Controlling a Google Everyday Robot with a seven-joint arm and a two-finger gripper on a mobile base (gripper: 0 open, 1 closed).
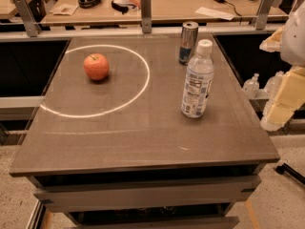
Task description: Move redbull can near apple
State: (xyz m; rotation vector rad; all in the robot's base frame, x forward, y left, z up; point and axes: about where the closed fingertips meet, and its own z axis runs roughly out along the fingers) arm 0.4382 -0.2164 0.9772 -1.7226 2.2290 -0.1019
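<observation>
The redbull can [188, 42], silver above and blue below, stands upright at the back right of the grey table [143, 137]. The red-orange apple [96, 66] sits at the back left, inside a ring of light, well apart from the can. My gripper [280, 104] is at the right edge of the camera view, beside and past the table's right side, to the right of the can. It holds nothing that I can see.
A clear plastic water bottle [197, 80] with a white cap stands just in front of the can. Metal rail posts [146, 6] run behind the table, with a cluttered desk [167, 6] beyond. More bottles [251, 86] sit low to the right.
</observation>
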